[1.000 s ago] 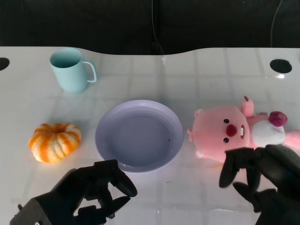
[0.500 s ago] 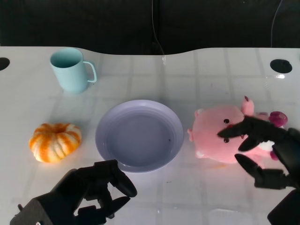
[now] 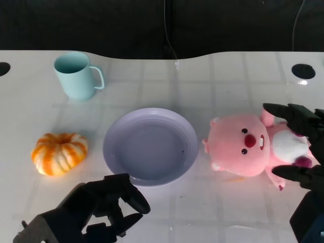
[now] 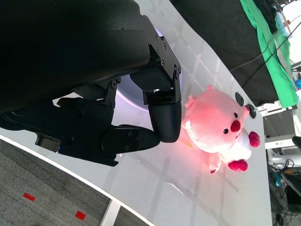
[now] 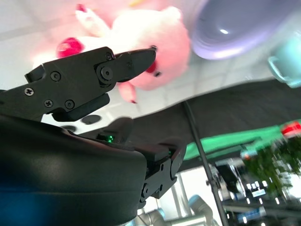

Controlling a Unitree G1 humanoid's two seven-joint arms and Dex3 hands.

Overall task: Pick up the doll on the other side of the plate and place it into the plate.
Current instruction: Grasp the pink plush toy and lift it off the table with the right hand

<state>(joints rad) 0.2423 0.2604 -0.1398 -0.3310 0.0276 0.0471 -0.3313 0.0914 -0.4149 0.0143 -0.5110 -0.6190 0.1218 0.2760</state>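
Observation:
The pink plush doll (image 3: 245, 146) lies on its back on the white table, just right of the lavender plate (image 3: 112, 132). My right hand (image 3: 307, 125) is at the doll's far end with its fingers (image 3: 286, 112) spread wide. One finger reaches over an arm and others lie below the foot; none closes on the doll. In the right wrist view a finger (image 5: 94, 75) points at the doll (image 5: 155, 37), with the plate (image 5: 235, 23) beyond. My left hand (image 3: 98, 210) hovers near the front edge with fingers curled in on nothing. Its wrist view shows the doll (image 4: 216, 129) past the fingers (image 4: 164, 117).
A light blue mug (image 3: 77, 76) stands at the back left. An orange pumpkin (image 3: 59, 153) sits left of the plate. A dark round hole (image 3: 302, 71) is in the table's back right corner. A dark backdrop runs behind the table's far edge.
My right hand has moved from in front of the doll's face out to the right, uncovering the face, and its fingers have spread around the doll's body. The left hand stayed put.

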